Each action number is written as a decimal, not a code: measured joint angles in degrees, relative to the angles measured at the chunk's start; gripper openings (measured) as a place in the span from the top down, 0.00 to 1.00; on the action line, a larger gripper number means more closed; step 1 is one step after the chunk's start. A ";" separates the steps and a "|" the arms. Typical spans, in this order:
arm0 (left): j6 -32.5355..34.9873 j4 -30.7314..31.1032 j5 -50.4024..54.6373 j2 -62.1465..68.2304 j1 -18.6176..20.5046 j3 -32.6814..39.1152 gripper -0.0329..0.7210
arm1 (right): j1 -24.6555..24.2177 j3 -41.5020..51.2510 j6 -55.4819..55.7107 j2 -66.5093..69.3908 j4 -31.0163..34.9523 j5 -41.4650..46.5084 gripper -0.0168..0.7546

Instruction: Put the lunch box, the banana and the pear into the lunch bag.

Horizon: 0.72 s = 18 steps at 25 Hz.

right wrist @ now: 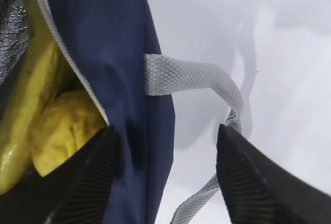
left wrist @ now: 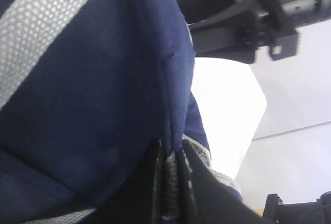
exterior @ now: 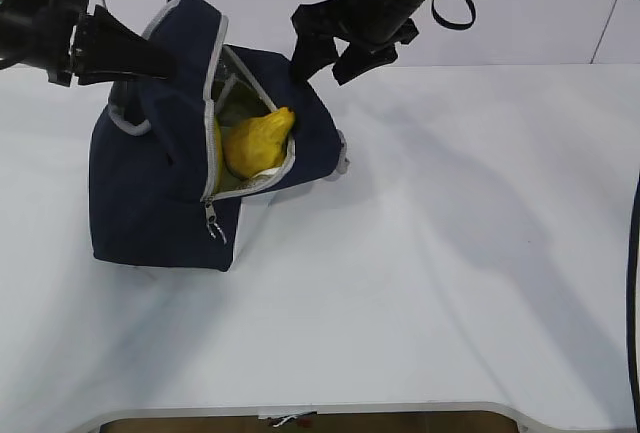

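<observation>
1. Exterior view: the lunch bag (exterior: 160,193) stands on the white table (exterior: 450,283), left of centre, with its zipper open. The pear (exterior: 258,143) shows in the opening. The lunch box is not visible from here, and I cannot tell whether it is inside. The left gripper (exterior: 165,61) reaches in from the far left and meets the raised flap; its jaws look clamped on the fabric. The right gripper (exterior: 325,58) hangs over the bag's far right edge with its jaws spread.

2. Left wrist view: navy fabric and a grey webbing strip (left wrist: 46,32) fill the left and middle of the frame. At the bottom edge, the jaws are closed on a fold of the bag beside the zipper trim.

3. Right wrist view: the jaws are open and straddle the bag's wall. One finger is inside, near the pear and the banana (right wrist: 23,110), and the other is outside beside a grey handle (right wrist: 196,76).

4. Risk: if the right arm rises, its outer finger could catch the handle loop and tip the bag. If the left grip slips, the flap could fall over the opening.
</observation>
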 joint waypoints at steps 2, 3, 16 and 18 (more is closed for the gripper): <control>0.00 0.00 0.00 0.00 0.00 0.00 0.94 | 0.00 0.00 0.00 0.72 -0.28 -0.40 0.29; 0.00 0.00 0.00 0.00 0.00 0.00 0.94 | 0.00 0.00 0.00 0.95 -0.54 -0.53 0.31; 0.00 0.00 0.00 0.00 0.00 0.00 0.94 | 0.00 0.00 0.04 4.56 -0.94 -0.51 0.46; 0.00 0.00 0.00 0.00 0.00 0.00 0.94 | 0.00 0.00 0.04 4.56 -0.96 -0.11 0.57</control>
